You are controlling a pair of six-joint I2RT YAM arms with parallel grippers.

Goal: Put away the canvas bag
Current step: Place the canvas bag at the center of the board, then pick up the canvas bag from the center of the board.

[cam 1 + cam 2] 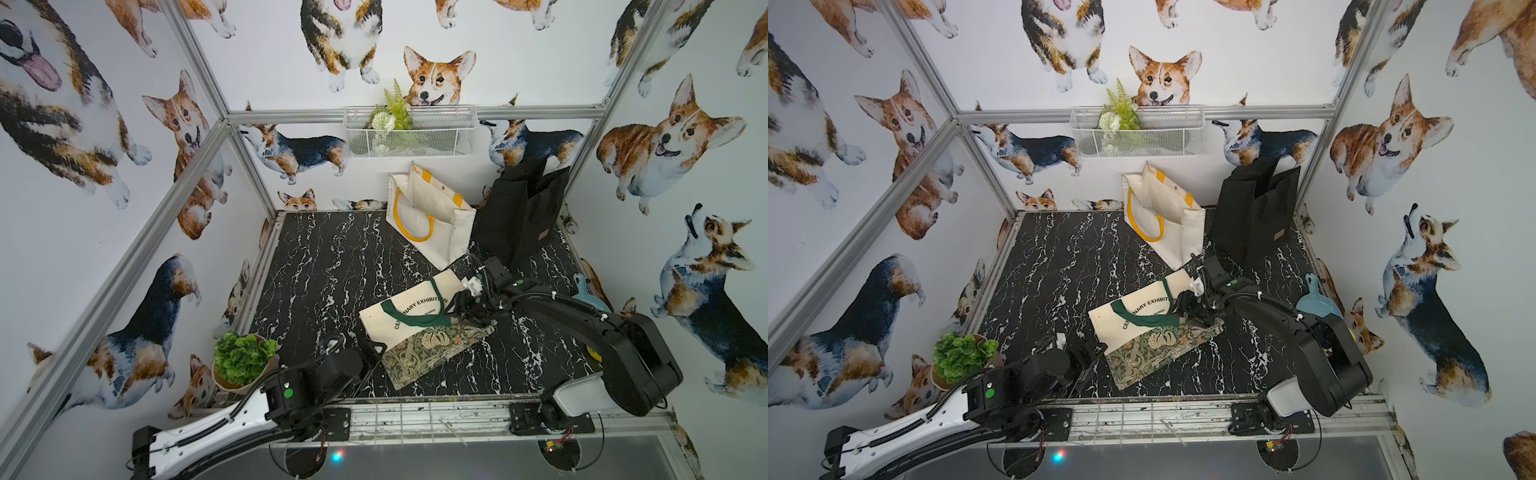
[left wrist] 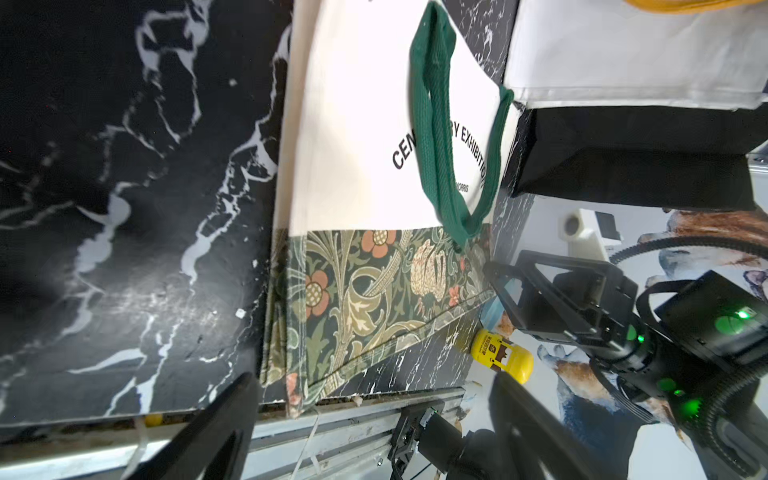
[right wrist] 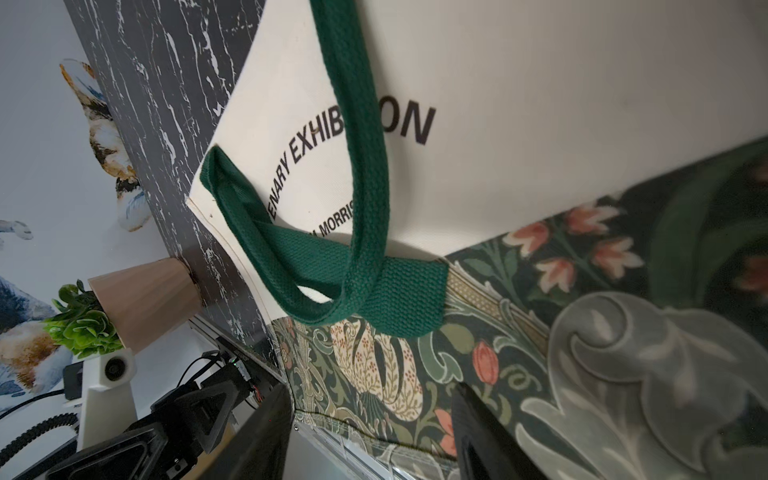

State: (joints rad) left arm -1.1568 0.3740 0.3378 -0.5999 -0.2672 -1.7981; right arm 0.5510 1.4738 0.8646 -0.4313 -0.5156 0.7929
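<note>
The canvas bag (image 1: 405, 318) (image 1: 1133, 318) lies flat and folded on the black marble table, seen in both top views. It is cream with black lettering, green handles (image 3: 365, 166) and a floral band (image 2: 374, 291). My left gripper (image 1: 374, 349) (image 2: 374, 378) is open at the bag's near left corner, with nothing between its fingers. My right gripper (image 1: 461, 311) (image 3: 370, 388) hovers over the bag's right side. Its jaws stand apart across the edge of the floral band, not closed on it.
A white tote with yellow handles (image 1: 432, 216) and a black bag (image 1: 519, 212) stand at the back right. A wire basket (image 1: 409, 137) hangs on the back wall. A potted plant (image 1: 243, 359) sits at the near left, and a blue dustpan (image 1: 588, 295) and a yellow toy (image 2: 503, 355) at the right.
</note>
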